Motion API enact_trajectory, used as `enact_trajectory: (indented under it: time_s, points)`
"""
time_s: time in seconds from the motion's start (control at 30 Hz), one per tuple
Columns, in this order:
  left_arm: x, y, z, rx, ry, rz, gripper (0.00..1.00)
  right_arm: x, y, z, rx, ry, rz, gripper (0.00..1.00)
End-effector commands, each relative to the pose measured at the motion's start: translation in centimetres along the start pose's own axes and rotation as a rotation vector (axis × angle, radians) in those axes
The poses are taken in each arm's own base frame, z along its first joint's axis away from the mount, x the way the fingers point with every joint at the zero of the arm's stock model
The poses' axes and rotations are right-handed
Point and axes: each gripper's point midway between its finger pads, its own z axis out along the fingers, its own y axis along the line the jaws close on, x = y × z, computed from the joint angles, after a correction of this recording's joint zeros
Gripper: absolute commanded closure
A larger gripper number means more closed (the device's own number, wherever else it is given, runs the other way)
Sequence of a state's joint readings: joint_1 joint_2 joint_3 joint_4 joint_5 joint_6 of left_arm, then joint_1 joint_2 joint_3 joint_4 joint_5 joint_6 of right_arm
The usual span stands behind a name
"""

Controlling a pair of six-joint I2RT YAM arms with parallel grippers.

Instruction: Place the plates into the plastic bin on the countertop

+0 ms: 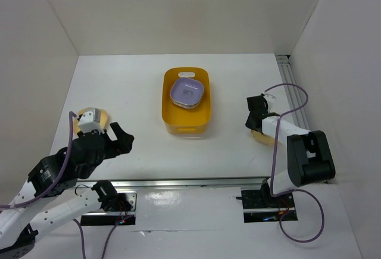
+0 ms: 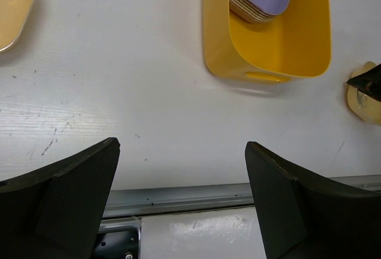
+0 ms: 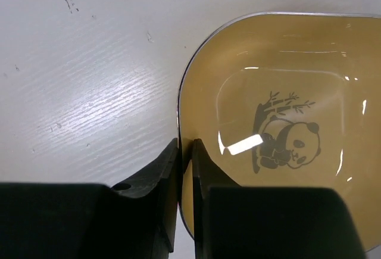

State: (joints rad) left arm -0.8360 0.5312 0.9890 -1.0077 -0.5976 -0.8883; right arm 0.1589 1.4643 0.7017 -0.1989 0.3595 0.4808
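The yellow-orange plastic bin (image 1: 186, 102) stands mid-countertop and holds a stack of plates with a lavender plate (image 1: 187, 93) on top; it also shows in the left wrist view (image 2: 268, 38). My right gripper (image 3: 186, 152) is shut on the rim of a yellow-orange plate (image 3: 280, 122) with a panda print, low on the countertop at the right (image 1: 262, 135). Another cream-yellow plate (image 1: 102, 116) lies at the left, partly hidden by my left arm, and shows in the left wrist view (image 2: 12, 9). My left gripper (image 2: 181, 199) is open and empty, raised above the near-left countertop.
White walls enclose the white countertop (image 1: 131, 86). A metal rail (image 1: 190, 183) runs along the near edge and another rail (image 1: 292, 86) along the right wall. The right arm's cable loops over the right side.
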Motion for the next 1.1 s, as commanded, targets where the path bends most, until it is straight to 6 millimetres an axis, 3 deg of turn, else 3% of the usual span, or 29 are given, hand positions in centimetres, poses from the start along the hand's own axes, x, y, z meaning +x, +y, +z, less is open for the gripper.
enact_trajectory:
  time_s: [0.0, 0.03, 0.13, 0.2, 0.3, 0.37, 0.4, 0.47, 0.5, 0.53, 0.6, 0.63, 0.67, 0.7, 0.73, 0.77, 0.8, 0.83, 0.87, 0.97, 1.07]
  points:
    - [-0.9, -0.3, -0.4, 0.035, -0.048, -0.009, 0.00, 0.2, 0.2, -0.8, -0.010, 0.045, 0.027, 1.00]
    - [-0.8, -0.3, -0.2, 0.035, -0.048, -0.009, 0.00, -0.1, 0.7, -1.5, -0.023, 0.039, 0.027, 1.00]
    - [-0.6, -0.4, 0.2, 0.022, -0.036, 0.002, 0.00, -3.5, 2.4, -4.8, -0.082, -0.036, 0.043, 1.00]
    - [-0.2, -0.6, 0.8, 0.000, -0.014, 0.022, 0.00, -7.5, 4.1, -8.0, -0.138, -0.138, 0.056, 1.00]
    - [0.2, -0.7, 1.4, -0.023, 0.008, 0.043, 0.00, -11.3, 7.4, -12.4, -0.228, -0.231, 0.029, 1.00]
    - [0.3, -1.0, 1.6, -0.023, 0.021, 0.049, 0.00, -11.9, 10.0, -14.5, -0.276, -0.237, -0.011, 1.00]
    - [0.3, -0.9, 1.9, -0.041, 0.023, 0.048, 0.00, -13.9, 11.8, -16.6, -0.327, -0.277, -0.002, 1.00]
    - [0.3, -0.8, 1.9, -0.046, 0.025, 0.041, 0.00, -13.5, 16.0, -18.3, -0.418, -0.285, -0.089, 1.00]
    - [0.1, -0.5, 2.0, -0.058, 0.020, 0.043, 0.00, -14.2, 18.2, -20.3, -0.498, -0.308, -0.115, 1.00]
    - [0.1, -0.7, 2.0, -0.046, 0.021, 0.038, 0.00, -13.7, 20.0, -20.4, -0.525, -0.310, -0.183, 1.00]
    - [0.1, -0.6, 2.0, -0.042, 0.019, 0.036, 0.00, -12.1, 23.6, -22.5, -0.595, -0.315, -0.287, 1.00]
    - [0.1, -0.6, 2.0, -0.042, 0.019, 0.036, 0.00, -12.4, 25.7, -22.9, -0.603, -0.330, -0.346, 1.00]
    - [0.1, -0.6, 2.0, -0.042, 0.019, 0.036, 0.00, -11.1, 27.6, -23.9, -0.631, -0.322, -0.409, 1.00]
    - [0.1, -0.6, 2.0, -0.042, 0.019, 0.036, 0.00, -10.1, 28.2, -23.7, -0.617, -0.293, -0.466, 1.00]
    - [0.1, -0.6, 2.0, -0.042, 0.019, 0.036, 0.00, -11.2, 29.5, -25.0, -0.632, -0.323, -0.479, 1.00]
    - [0.1, -0.6, 2.0, -0.042, 0.019, 0.045, 0.00, -9.1, 31.0, -23.6, -0.614, -0.293, -0.576, 1.00]
    - [0.1, -0.6, 2.0, -0.042, 0.019, 0.046, 0.00, -8.0, 31.4, -23.1, -0.601, -0.272, -0.634, 1.00]
    - [0.0, -0.4, 2.1, -0.049, 0.016, 0.041, 0.00, -8.3, 32.2, -23.5, -0.599, -0.286, -0.657, 1.00]
    - [0.0, -0.4, 2.1, -0.049, 0.016, 0.041, 0.00, -6.6, 33.1, -22.0, -0.580, -0.265, -0.740, 1.00]
    - [0.0, -0.4, 2.1, -0.049, 0.016, 0.041, 0.00, -5.2, 33.7, -20.4, -0.552, -0.251, -0.867, 1.00]
    - [0.0, -0.4, 2.1, -0.049, 0.016, 0.041, 0.00, -4.1, 33.0, -19.2, -0.537, -0.232, -0.951, 1.00]
